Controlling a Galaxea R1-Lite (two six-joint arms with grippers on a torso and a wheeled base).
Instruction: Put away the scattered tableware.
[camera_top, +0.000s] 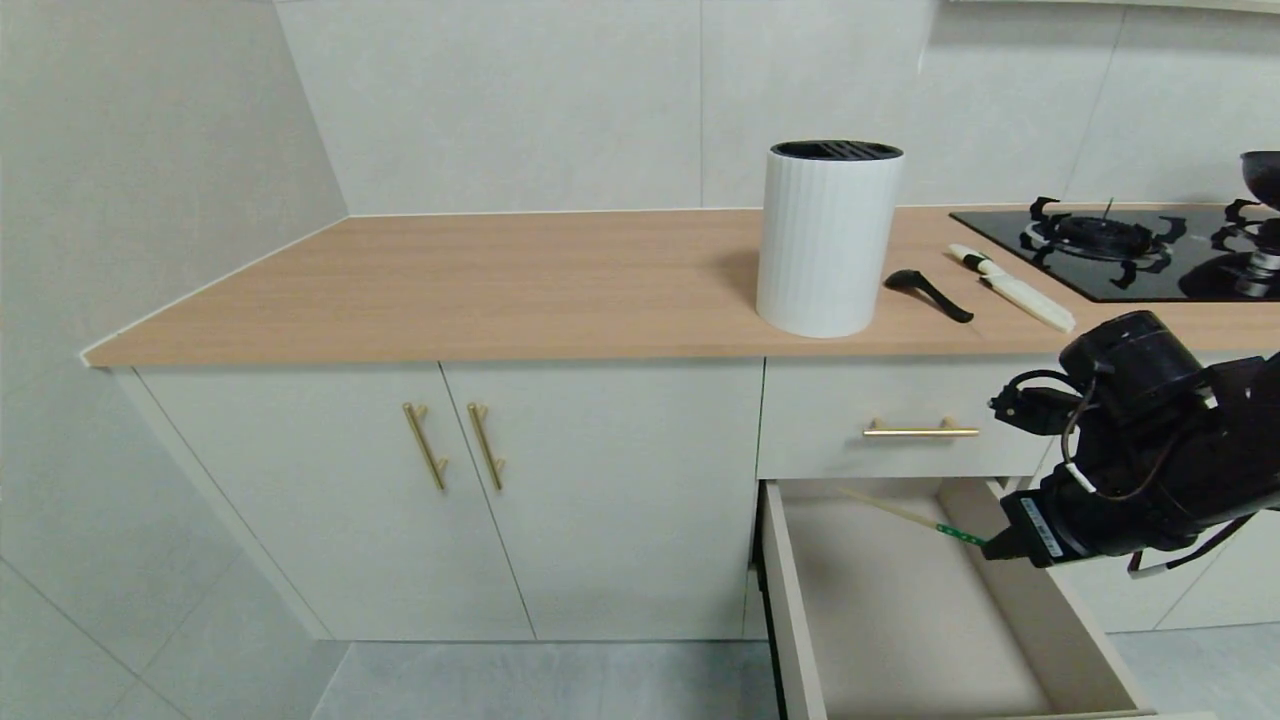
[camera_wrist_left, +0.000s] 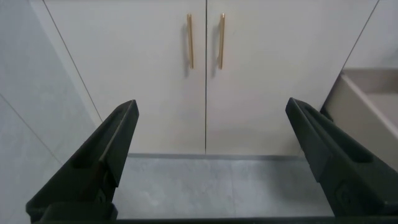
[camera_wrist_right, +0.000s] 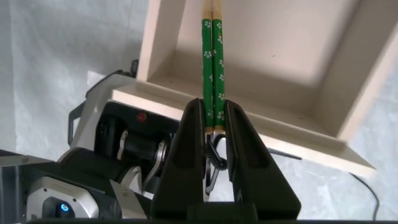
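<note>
Left wrist view shows the left gripper (camera_wrist_left: 211, 111) spread wide, its dark fingers (camera_wrist_left: 102, 162) well apart with nothing between them. It faces two cabinet doors (camera_wrist_left: 261, 81) with gold handles (camera_wrist_left: 190, 41), and grey floor (camera_wrist_left: 205, 186) lies below.

Seen from the head, the same doors stand under the left part of a wooden counter (camera_top: 480, 290). Farther right on the counter a white ribbed holder (camera_top: 825, 250) with a black slotted top stands upright. Just beside it lies a black spoon (camera_top: 925, 292), and next to that a knife (camera_top: 1015, 288) in cream and black, apart from the spoon. A black stove (camera_top: 1110, 250) is set into the counter behind the knife.

Below the holder is a shut drawer front (camera_top: 900, 400) with a gold bar handle. Beneath it, the drawer (camera_top: 790, 600) is pulled out. The chopsticks (camera_top: 905, 515) slant over it, their pale ends toward its back and their green ends in the right gripper (camera_top: 992, 545), which hangs over the drawer's right side. Whether the pale tips touch the drawer cannot be told.

At the right wrist, the gripper's two black fingers (camera_wrist_right: 186, 155) are pressed together on the pair of chopsticks, clamping the green part, which is dotted with white marks. The sticks lie side by side, touching, and run straight out from the fingers over the drawer's front edge and inside.
</note>
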